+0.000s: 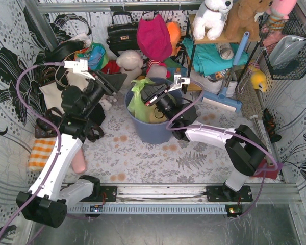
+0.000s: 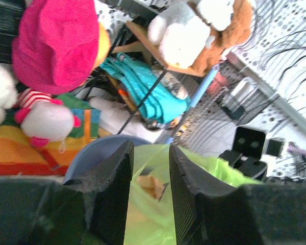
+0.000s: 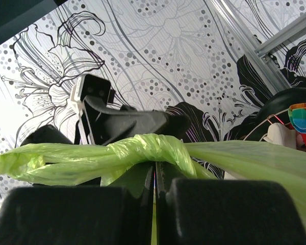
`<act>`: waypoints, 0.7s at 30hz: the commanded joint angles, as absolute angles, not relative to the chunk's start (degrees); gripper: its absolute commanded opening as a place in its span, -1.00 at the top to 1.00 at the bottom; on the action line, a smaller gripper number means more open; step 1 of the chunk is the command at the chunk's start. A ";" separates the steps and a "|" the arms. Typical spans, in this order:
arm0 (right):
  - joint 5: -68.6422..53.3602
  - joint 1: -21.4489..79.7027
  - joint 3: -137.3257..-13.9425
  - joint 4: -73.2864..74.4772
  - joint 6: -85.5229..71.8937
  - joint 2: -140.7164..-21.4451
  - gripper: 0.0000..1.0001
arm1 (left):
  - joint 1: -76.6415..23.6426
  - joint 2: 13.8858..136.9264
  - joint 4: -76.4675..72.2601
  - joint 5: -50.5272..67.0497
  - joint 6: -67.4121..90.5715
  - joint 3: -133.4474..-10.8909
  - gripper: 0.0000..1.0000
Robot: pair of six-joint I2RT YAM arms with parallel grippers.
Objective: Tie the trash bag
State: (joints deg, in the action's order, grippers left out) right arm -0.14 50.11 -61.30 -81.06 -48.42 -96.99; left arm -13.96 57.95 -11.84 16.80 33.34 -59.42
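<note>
The light-green trash bag sits in the blue-grey bin at the table's middle. In the right wrist view its top is gathered into a twisted knot with tails running left and right. My right gripper is shut on green film just under the knot; it also shows in the top view over the bin. My left gripper is open, and the bag with orange-tan paper shows through the gap. It hovers just left of the bin in the top view.
Toys, a black handbag and a pink cloth crowd the back. A shelf with plush animals stands back right, with a blue mop below. An orange checked cloth lies at the left. Patterned walls enclose the table.
</note>
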 commanded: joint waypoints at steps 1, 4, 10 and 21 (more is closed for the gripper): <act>-1.58 50.36 -59.18 -82.95 -48.35 -95.89 1.00 | -12.26 61.12 -12.15 25.11 41.55 -65.64 0.07; -1.84 50.36 -58.81 -82.89 -47.98 -95.81 1.00 | -11.80 62.42 -9.41 27.22 44.99 -67.91 -0.07; -1.59 50.36 -58.54 -82.46 -47.41 -94.04 1.00 | -11.67 63.78 -2.35 30.71 47.40 -71.25 -0.20; -1.68 50.41 -59.30 -82.41 -47.26 -94.41 1.00 | -11.61 64.61 4.87 33.89 46.69 -72.00 -0.38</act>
State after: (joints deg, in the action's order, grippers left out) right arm -0.89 50.13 -59.44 -80.82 -48.36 -95.42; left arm -11.94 64.27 3.44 31.48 46.57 -70.52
